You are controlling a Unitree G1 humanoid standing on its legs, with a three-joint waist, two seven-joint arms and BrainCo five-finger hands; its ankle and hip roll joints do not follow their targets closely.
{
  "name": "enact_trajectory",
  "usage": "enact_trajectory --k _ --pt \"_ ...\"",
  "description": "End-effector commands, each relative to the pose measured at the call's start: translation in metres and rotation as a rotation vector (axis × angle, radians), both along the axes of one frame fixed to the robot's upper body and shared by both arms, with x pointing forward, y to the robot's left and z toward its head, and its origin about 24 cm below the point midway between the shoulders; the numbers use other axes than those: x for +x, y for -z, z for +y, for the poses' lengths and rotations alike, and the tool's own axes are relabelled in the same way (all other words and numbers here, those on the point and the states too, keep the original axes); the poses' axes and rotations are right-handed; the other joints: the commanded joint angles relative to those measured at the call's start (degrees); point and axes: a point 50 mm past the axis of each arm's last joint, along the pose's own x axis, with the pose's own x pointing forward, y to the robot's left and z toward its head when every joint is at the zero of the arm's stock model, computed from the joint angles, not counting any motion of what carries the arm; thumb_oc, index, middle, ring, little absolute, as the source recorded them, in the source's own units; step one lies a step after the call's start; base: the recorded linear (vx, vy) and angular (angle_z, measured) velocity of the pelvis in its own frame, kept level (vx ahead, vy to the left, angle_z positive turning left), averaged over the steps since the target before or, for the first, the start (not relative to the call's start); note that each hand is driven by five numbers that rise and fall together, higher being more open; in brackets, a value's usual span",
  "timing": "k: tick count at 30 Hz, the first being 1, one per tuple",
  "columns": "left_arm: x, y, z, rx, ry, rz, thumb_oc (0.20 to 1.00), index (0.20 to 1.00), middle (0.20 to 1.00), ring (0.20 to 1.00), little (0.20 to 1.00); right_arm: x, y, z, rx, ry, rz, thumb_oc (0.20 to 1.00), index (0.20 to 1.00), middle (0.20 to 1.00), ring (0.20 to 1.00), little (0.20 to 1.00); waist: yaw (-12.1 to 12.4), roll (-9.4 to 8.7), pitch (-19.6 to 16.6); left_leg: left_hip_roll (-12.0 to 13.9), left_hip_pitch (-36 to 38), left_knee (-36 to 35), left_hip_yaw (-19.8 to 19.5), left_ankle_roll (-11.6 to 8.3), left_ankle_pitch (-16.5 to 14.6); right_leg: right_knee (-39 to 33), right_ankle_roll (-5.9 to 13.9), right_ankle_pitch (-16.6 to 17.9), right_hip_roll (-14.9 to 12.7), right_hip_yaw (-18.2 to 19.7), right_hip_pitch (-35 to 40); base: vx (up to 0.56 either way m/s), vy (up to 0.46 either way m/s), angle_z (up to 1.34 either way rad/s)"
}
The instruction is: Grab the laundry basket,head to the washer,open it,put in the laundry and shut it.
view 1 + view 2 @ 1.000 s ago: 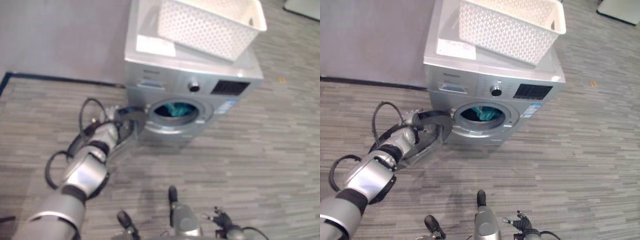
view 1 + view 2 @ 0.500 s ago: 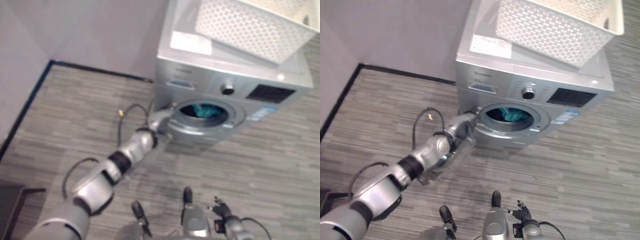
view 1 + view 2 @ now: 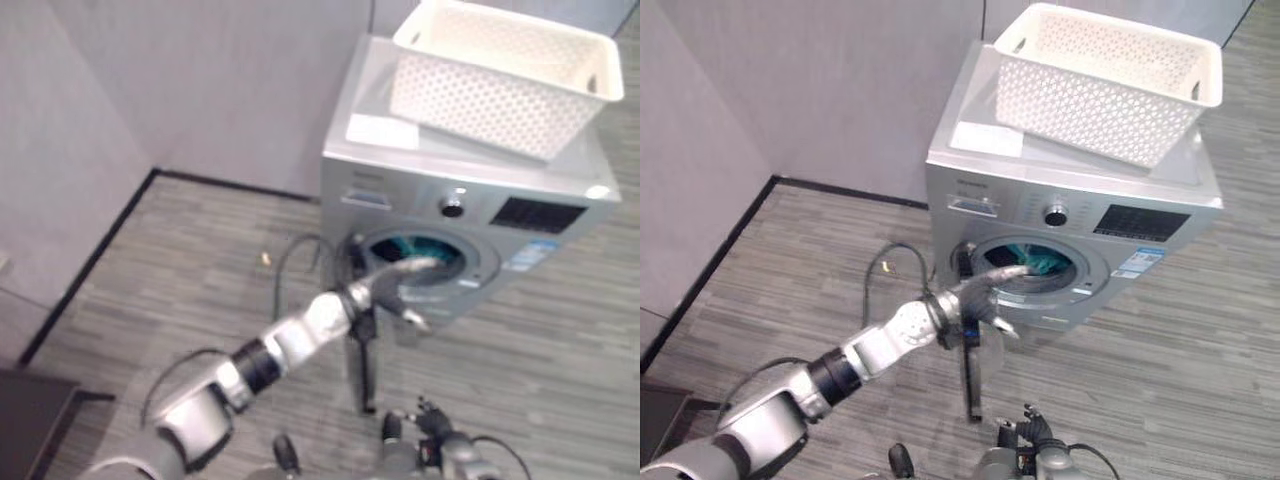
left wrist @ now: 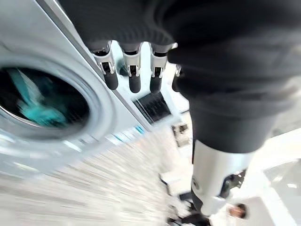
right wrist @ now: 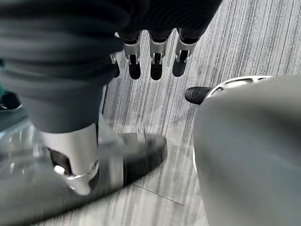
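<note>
Our left hand [image 3: 985, 290] reaches out in front of the washer [image 3: 1070, 200], right at the round opening [image 3: 1035, 268]. Its fingers [image 4: 134, 70] are straight and a little spread, and they hold nothing. Just under this hand the washer door [image 3: 972, 365] hangs open, and we see it edge-on, swung out toward us. Just past the fingers, inside the round opening, lies the blue-green laundry [image 3: 1042, 262]. Up above the hand, on top of the washer, sits the white laundry basket [image 3: 1105, 80], and we cannot see anything inside it. Beside the basket, on the side nearer the hand, a flat white sheet [image 3: 988, 138] lies on the washer top. Our right hand [image 5: 150, 52] hangs low over the grey striped floor [image 5: 244, 47], well apart from the washer, with its fingers loose and straight and nothing in them.
</note>
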Motion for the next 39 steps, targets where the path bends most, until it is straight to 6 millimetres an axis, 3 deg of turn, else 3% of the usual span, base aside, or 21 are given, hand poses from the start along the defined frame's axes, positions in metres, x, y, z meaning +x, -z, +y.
enact_trajectory --k 1,2,3,4,6,8,12,15,19,20,21,25,27,29,31,39 --pt "0.010 -0.041 -0.023 -0.166 -0.003 -0.093 1.000 1.000 1.000 1.000 1.000 -0.014 0.004 -0.009 -0.024 0.030 0.027 1.000 1.000 1.000 1.000 1.000 0.3 1.58 0.2 2.2 2.5 1.5 -3.5 0.84 -5.0 3.2 2.44 0.1 0.0 1.1 -3.1 -0.03 -0.041 -0.05" --pt "0.011 -0.046 -0.019 -0.188 -0.008 -0.102 1.000 1.000 1.000 1.000 1.000 -0.019 0.005 -0.013 -0.038 0.034 0.043 1.000 1.000 1.000 1.000 1.000 0.4 1.75 0.0 2.3 2.7 1.3 -3.4 0.79 -5.0 2.9 2.39 0.0 0.2 1.1 -3.0 -0.02 -0.062 -0.15" --pt "0.016 -0.065 0.001 -0.239 -0.022 -0.180 1.000 1.000 1.000 1.000 1.000 -0.030 0.008 -0.016 -0.050 0.034 0.074 1.000 1.000 1.000 1.000 1.000 0.9 1.88 -0.4 2.6 3.2 1.1 -2.9 0.55 -5.1 2.1 2.40 -0.2 0.5 1.0 -2.2 -0.01 -0.063 -0.15" --pt "0.019 -0.071 0.018 -0.251 -0.040 -0.221 1.000 1.000 1.000 1.000 1.000 -0.036 0.010 -0.019 -0.059 0.039 0.092 1.000 1.000 1.000 1.000 1.000 1.2 1.99 -0.6 2.7 3.5 1.1 -2.8 0.41 -5.1 1.8 2.41 -0.3 0.7 0.9 -1.8 0.00 -0.062 -0.18" --pt "0.022 -0.078 0.072 -0.269 -0.105 -0.284 1.000 1.000 1.000 1.000 1.000 -0.048 0.012 -0.022 -0.059 0.062 0.122 1.000 1.000 1.000 1.000 1.000 2.4 2.30 -0.8 3.1 4.2 1.2 -2.8 0.03 -5.3 1.3 2.49 -0.9 1.0 0.5 -0.6 0.01 -0.046 -0.21" --pt "0.012 -0.080 0.118 -0.315 -0.163 -0.299 1.000 1.000 1.000 1.000 1.000 -0.059 0.015 -0.021 -0.044 0.075 0.145 1.000 1.000 1.000 1.000 1.000 3.5 2.28 -1.3 3.5 4.5 1.2 -3.1 -0.36 -5.2 1.2 2.36 -1.3 1.2 0.1 0.2 0.02 -0.044 -0.17" --pt "-0.013 -0.059 0.186 -0.337 -0.308 -0.170 1.000 1.000 1.000 1.000 1.000 -0.079 0.020 -0.015 -0.004 0.093 0.200 1.000 1.000 1.000 1.000 1.000 5.4 2.14 -2.4 4.0 4.7 1.2 -4.1 -0.92 -4.5 0.9 1.81 -1.8 1.7 -1.2 1.7 0.02 -0.032 0.18" --pt "-0.027 -0.037 0.213 -0.231 -0.372 -0.100 1.000 1.000 1.000 1.000 1.000 -0.084 0.022 -0.014 0.017 0.110 0.215 1.000 1.000 1.000 1.000 1.000 6.8 2.27 -2.9 4.2 4.5 0.9 -5.1 -1.16 -4.1 0.9 1.47 -2.1 2.0 -2.0 2.2 0.00 -0.023 0.28" --pt "-0.029 -0.029 0.212 -0.106 -0.329 -0.118 1.000 1.000 1.000 1.000 1.000 -0.082 0.021 -0.015 0.019 0.098 0.207 1.000 1.000 1.000 1.000 1.000 6.8 2.31 -3.1 4.2 4.4 0.8 -5.5 -1.26 -4.0 0.8 1.45 -2.2 2.1 -2.2 2.5 0.00 -0.012 0.17" --pt "-0.031 -0.011 0.210 0.030 -0.273 -0.085 1.000 1.000 1.000 1.000 1.000 -0.078 0.020 -0.018 0.012 0.076 0.193 1.000 1.000 1.000 1.000 1.000 6.5 2.51 -3.3 4.2 4.6 0.7 -5.5 -1.33 -3.9 0.7 1.51 -2.3 2.2 -2.2 2.7 0.00 0.000 0.00" --pt "-0.031 -0.006 0.208 0.099 -0.239 -0.100 1.000 1.000 1.000 1.000 1.000 -0.077 0.019 -0.019 0.009 0.073 0.189 1.000 1.000 1.000 1.000 1.000 6.5 2.48 -3.5 4.1 4.5 0.7 -5.6 -1.36 -4.0 0.7 1.54 -2.2 2.2 -2.1 2.6 0.02 -0.018 -0.03" --pt "-0.025 0.002 0.187 0.329 -0.090 -0.271 1.000 1.000 1.000 1.000 1.000 -0.068 0.015 -0.022 -0.001 0.055 0.138 1.000 1.000 1.000 1.000 1.000 5.3 2.66 -3.6 4.1 4.5 0.7 -5.6 -1.43 -3.9 0.6 1.58 -2.4 2.3 -1.7 2.5 0.01 -0.013 -0.03" --pt "-0.022 0.005 0.179 0.360 -0.062 -0.304 1.000 1.000 1.000 1.000 1.000 -0.067 0.015 -0.023 -0.006 0.059 0.131 1.000 1.000 1.000 1.000 1.000 5.0 2.66 -3.6 4.1 4.4 0.7 -5.6 -1.46 -3.9 0.6 1.59 -2.4 2.4 -1.6 2.5 0.00 0.000 0.00" --pt "-0.012 0.012 0.156 0.404 -0.004 -0.370 1.000 1.000 1.000 1.000 1.000 -0.069 0.014 -0.027 -0.018 0.064 0.135 1.000 1.000 1.000 1.000 1.000 4.1 2.83 -3.5 4.1 4.6 0.7 -5.6 -1.48 -4.3 0.6 1.65 -2.9 2.5 -1.4 2.6 0.00 0.000 0.00" --pt "0.002 0.031 0.101 0.541 0.172 -0.475 1.000 1.000 1.000 1.000 1.000 -0.065 0.012 -0.041 -0.075 0.063 0.139 1.000 1.000 1.000 1.000 1.000 1.9 3.25 -3.1 4.1 4.7 0.7 -5.1 -1.36 -4.6 0.8 1.61 -3.1 2.7 -0.6 2.2 0.01 0.002 -0.03" --pt "0.006 0.060 0.052 0.716 0.317 -0.616 1.000 1.000 1.000 1.000 1.000 -0.053 0.005 -0.058 -0.139 0.098 0.109 1.000 1.000 1.000 1.000 1.000 -0.9 4.14 -2.3 4.1 4.9 0.7 -3.2 -1.17 -4.9 0.7 1.63 -2.7 3.0 1.8 0.3 0.01 0.011 -0.22"
